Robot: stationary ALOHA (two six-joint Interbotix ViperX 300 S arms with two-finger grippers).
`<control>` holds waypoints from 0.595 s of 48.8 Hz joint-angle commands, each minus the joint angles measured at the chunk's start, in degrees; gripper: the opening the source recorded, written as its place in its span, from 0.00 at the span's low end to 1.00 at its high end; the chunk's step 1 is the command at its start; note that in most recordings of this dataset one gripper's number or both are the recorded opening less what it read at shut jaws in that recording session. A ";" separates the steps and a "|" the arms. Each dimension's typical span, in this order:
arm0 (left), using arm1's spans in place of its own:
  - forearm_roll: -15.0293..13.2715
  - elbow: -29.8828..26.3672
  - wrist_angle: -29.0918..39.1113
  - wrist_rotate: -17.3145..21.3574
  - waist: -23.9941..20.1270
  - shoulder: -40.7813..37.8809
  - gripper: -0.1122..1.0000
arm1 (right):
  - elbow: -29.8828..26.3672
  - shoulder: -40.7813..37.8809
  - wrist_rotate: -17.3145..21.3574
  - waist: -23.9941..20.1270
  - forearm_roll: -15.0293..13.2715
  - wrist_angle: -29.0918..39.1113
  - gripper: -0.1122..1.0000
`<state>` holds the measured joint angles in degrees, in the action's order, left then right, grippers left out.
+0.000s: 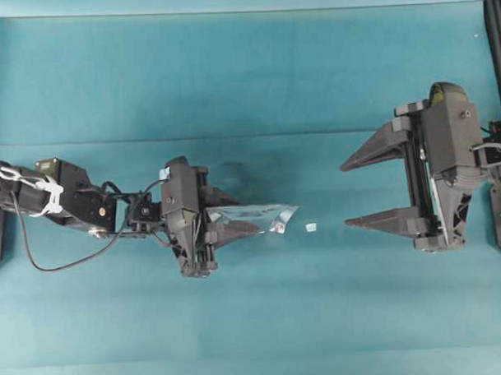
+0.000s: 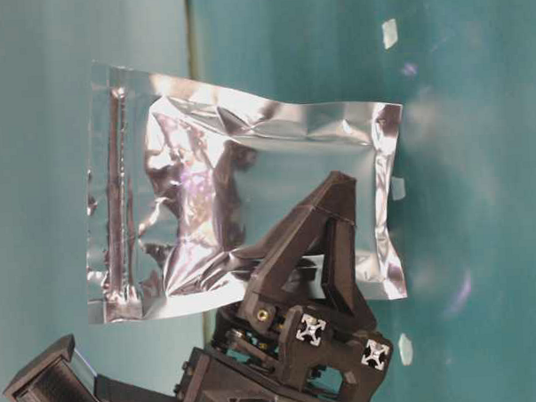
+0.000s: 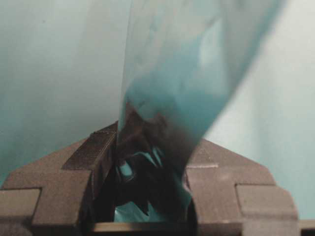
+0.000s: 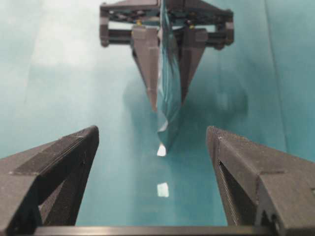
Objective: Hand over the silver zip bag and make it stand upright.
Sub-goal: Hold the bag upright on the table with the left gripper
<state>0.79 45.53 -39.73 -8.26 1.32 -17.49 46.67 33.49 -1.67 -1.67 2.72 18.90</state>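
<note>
- Silver zip bag (image 1: 256,218): held clear of the table (image 1: 246,72) near the middle of the workspace, on the left arm's side, with one end clamped and the other end free. Judged as lifted and presented, not yet passed.
- Right pincer (image 1: 358,192): jaws spread wide, nothing between them, facing the bag from the right and well apart from it in the overhead view. The right wrist view shows the bag edge-on, centred in the gap ahead of these jaws.
- Left pincer (image 1: 227,217): closed on the silver zip bag, its jaws pressing the foil from both faces, as the left wrist view confirms at close range.
- Progress: pick-up appears done. Outstanding, by my judgement: the right pincer taking hold, the left pincer letting go, and the bag being set standing on the table.
- Orientation: the bag's long axis runs roughly level, left to right in the overhead view, its free end pointing at the right pincer. Its flat faces stand vertical, so only a thin edge shows from above.
- Zip strip (image 2: 117,199): visible along one short end in the table-level view; which end this is in the overhead view I cannot tell.
- White scrap (image 1: 311,226): lies on the table between the bag's free end and the right pincer; not part of the task.
</note>
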 commanded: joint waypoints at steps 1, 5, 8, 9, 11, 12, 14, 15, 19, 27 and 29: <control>0.26 -0.18 0.26 -0.26 0.79 0.18 0.31 | -0.53 0.53 0.53 -0.09 0.00 -0.26 0.95; 0.26 -0.18 0.26 -0.26 0.79 0.18 0.31 | -0.62 0.53 0.53 -0.09 0.00 -0.26 0.95; 0.18 -0.18 0.26 -0.26 0.79 0.18 0.31 | -0.62 0.53 0.53 -0.09 0.00 -0.26 0.95; 0.26 -0.18 0.26 -0.26 0.79 0.18 0.31 | -0.53 0.53 0.53 -0.09 0.00 -0.26 0.95; 0.26 -0.18 0.26 -0.26 0.79 0.18 0.31 | -0.53 0.53 0.53 -0.09 0.00 -0.26 0.95; 0.26 -0.18 0.26 -0.26 0.79 0.18 0.31 | -0.53 0.53 0.53 -0.09 0.00 -0.26 0.95; 0.26 -0.18 0.26 -0.26 0.79 0.18 0.31 | -0.53 0.53 0.53 -0.09 0.00 -0.26 0.95; 0.26 -0.09 0.26 -0.26 0.79 0.26 0.31 | -0.53 0.53 0.53 -0.09 0.00 -0.26 0.95; 0.26 -0.18 0.26 -0.26 0.79 0.26 0.31 | -0.44 0.53 0.53 -0.09 0.00 -0.26 0.95; 0.26 -0.18 0.26 -0.26 0.79 0.26 0.31 | -0.26 0.53 0.62 -0.09 0.00 -0.26 0.95; 0.26 -0.18 0.26 -0.26 0.79 0.26 0.31 | -0.26 0.53 0.62 -0.18 0.00 -0.26 0.95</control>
<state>0.88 45.53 -39.73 -8.26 1.32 -17.40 46.93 33.49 -1.67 -1.67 2.72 18.90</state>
